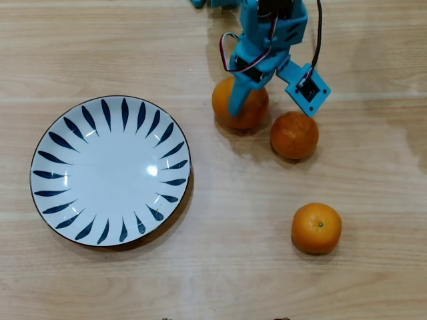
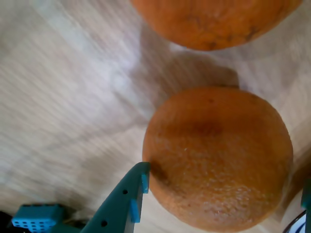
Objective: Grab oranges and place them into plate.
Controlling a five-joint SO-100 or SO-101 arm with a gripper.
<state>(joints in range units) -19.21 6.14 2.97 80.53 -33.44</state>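
Beside the plate [image 1: 110, 170], fingers [image 2: 133, 194] straddle an orange [image 2: 218, 158].

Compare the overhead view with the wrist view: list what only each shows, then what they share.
Only the overhead view shows the whole plate, empty, the lone orange nearest the bottom edge, and the blue arm above the fruit. Only the wrist view shows one of the fingers right against the skin of the closest orange, plus its dimpled texture close up. Both show that orange, a neighbouring orange and the wooden table.
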